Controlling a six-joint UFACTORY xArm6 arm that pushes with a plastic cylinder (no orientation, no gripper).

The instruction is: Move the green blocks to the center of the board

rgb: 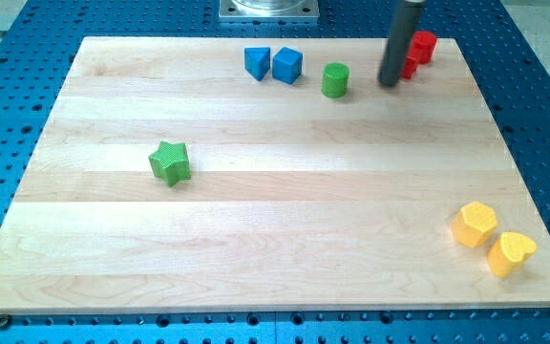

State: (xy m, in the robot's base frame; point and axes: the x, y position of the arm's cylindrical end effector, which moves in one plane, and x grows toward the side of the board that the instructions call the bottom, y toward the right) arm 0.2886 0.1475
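A green cylinder point(334, 80) stands near the view's top, right of centre. A green star block point(170, 161) lies left of centre on the wooden board point(275, 239). My tip point(388, 83) is on the board a short way to the right of the green cylinder, apart from it, and just left of the red blocks.
Two blue blocks, a triangular one point(257, 62) and a cube point(287, 65), sit left of the green cylinder. Two red blocks point(418, 50) lie at the top right, partly hidden by the rod. A yellow hexagon point(474, 225) and a yellow heart point(511, 253) sit at the bottom right.
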